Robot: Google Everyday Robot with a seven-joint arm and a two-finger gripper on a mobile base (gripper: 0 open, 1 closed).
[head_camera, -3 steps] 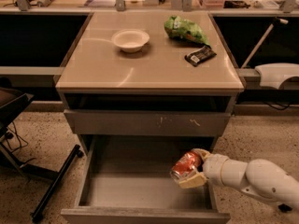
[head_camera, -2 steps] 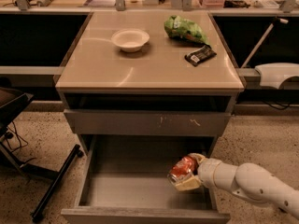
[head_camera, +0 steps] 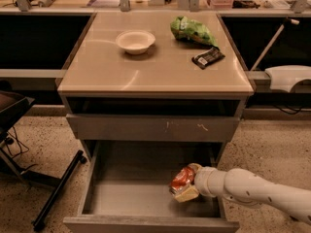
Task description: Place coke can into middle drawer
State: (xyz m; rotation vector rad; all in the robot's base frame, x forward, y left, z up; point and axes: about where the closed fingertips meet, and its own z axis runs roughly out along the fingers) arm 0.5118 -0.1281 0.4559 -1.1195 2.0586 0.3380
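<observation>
Coke can (head_camera: 182,176) is squeezed tight in the gripper (head_camera: 184,183), low inside the middle drawer (head_camera: 126,199), near its front right corner.

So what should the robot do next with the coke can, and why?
Probably lower a touch and let go: the gripper holds the coke can inside the open middle drawer, over its floor near the right wall.

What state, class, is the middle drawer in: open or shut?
Open: the middle drawer is pulled out, floor showing; gripper holds coke can over it.
</observation>
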